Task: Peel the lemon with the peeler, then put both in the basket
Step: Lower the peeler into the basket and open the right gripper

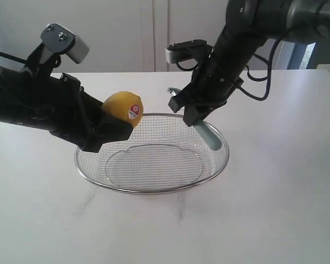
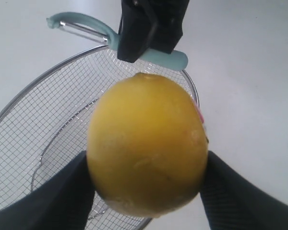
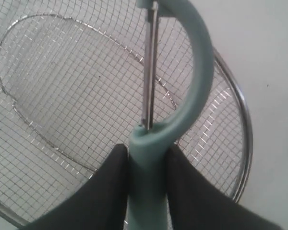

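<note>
My left gripper (image 1: 114,122) is shut on the yellow lemon (image 1: 123,108), held above the left rim of the wire basket (image 1: 154,190); its red-and-white sticker faces the camera. In the left wrist view the lemon (image 2: 148,143) fills the middle between both fingers (image 2: 62,199). My right gripper (image 1: 193,111) is shut on the teal peeler (image 1: 209,136), held over the basket's far right part, handle end pointing down inside the rim. In the right wrist view the peeler (image 3: 182,96), with hooked head and blade, sits over the mesh (image 3: 62,96). The peeler is a short gap from the lemon.
The basket stands in the middle of a white table (image 1: 275,209). White cupboard doors (image 1: 154,33) form the background. Cables (image 1: 258,82) hang from the right arm behind the basket.
</note>
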{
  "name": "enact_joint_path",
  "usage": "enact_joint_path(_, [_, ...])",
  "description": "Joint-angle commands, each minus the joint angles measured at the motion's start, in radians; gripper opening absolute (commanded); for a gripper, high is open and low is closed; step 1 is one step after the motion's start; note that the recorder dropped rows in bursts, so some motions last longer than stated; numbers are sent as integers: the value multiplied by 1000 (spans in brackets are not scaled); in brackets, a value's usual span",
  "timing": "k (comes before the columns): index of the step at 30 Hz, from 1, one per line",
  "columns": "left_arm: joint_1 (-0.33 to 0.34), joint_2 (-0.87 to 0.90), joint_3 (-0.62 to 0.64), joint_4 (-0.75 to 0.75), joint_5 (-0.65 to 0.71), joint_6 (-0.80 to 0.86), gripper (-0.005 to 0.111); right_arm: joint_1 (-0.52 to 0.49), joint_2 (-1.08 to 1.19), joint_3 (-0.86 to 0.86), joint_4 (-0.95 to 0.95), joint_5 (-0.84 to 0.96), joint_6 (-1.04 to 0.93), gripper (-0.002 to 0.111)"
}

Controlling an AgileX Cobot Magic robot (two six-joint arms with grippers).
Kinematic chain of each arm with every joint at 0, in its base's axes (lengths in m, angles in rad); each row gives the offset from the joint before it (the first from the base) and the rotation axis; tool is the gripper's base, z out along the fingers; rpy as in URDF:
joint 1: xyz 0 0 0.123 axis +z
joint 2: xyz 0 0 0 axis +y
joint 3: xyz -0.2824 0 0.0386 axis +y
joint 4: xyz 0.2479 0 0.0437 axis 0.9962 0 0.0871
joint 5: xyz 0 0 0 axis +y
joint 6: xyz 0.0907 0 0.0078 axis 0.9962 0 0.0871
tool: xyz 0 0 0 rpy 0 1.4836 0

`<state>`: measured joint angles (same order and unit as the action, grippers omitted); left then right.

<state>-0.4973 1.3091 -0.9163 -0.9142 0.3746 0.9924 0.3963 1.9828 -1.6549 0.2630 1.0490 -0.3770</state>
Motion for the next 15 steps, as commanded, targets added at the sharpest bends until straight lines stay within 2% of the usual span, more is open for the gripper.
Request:
enact_joint_path(1, [-5, -12, -5, -25, 7, 4, 0, 15, 30, -9, -7, -1, -93, 0])
enact_joint_path(15, [-5, -12, -5, -25, 4, 4, 0, 52, 101, -9, 5, -112, -185, 0])
